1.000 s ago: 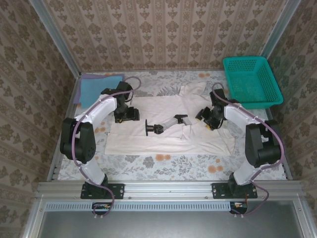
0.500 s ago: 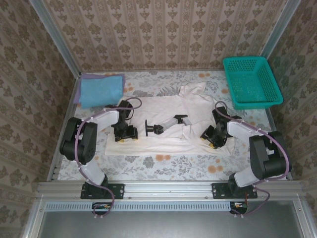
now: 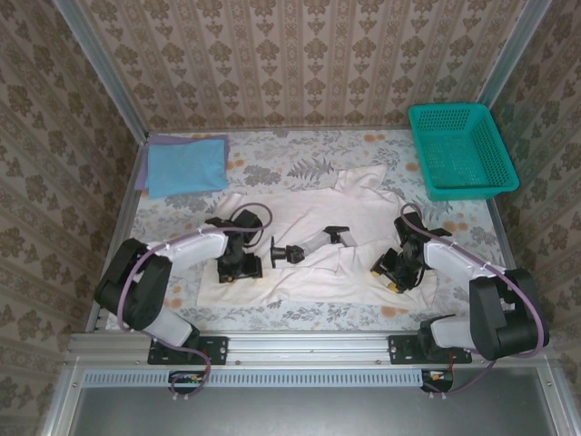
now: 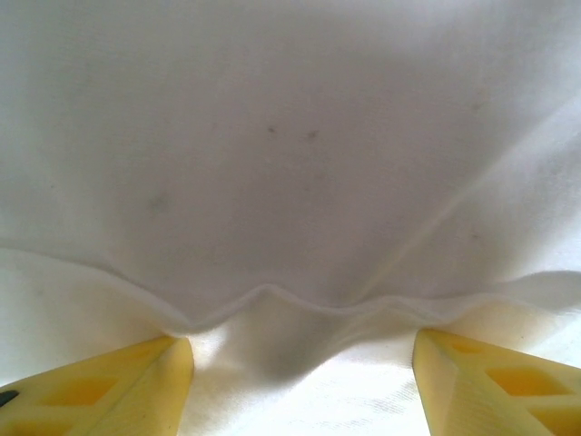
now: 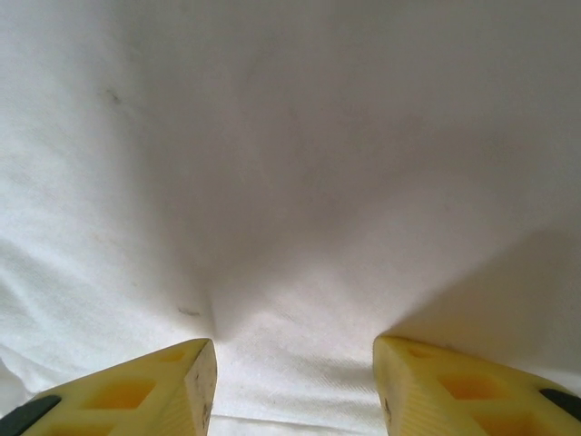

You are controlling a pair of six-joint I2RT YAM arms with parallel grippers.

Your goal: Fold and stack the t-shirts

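Looking from the overhead camera, I start at the near edge of the table (image 3: pixel 300 315), where both arms reach low over the off-white t-shirt (image 3: pixel 300 213). It lies spread across the middle of the floral surface, its hem toward the left and its far part rumpled.

My left gripper (image 3: pixel 238 269) sits on the near left part of the shirt. At the left wrist, the yellow fingers (image 4: pixel 118 381) stand well apart around the gripper's gap (image 4: pixel 304 350). They are released, with nothing clamped, and a wavy folded edge of the white cloth (image 4: pixel 290 163) runs across just beyond the tips.

My right gripper (image 3: pixel 392 272) is down on the near right part of the same shirt. At the right wrist, its fingers (image 5: pixel 454 391) are also parted, the gap (image 5: pixel 295 350) bridged by smooth fabric (image 5: pixel 290 136) that dips into a shallow crease between them. I see the cloth touching both tips but no fold pinched, so I read these jaws as released too.

Between the two grippers, near the shirt's centre, sits the black print (image 3: pixel 300 247), skewed along a wrinkle.

Farther back, the light blue t-shirt (image 3: pixel 186 165) lies folded flat in the far left corner, well apart from the white one. In the far right corner stands the teal mesh basket (image 3: pixel 449 106), just beside the patterned wall.
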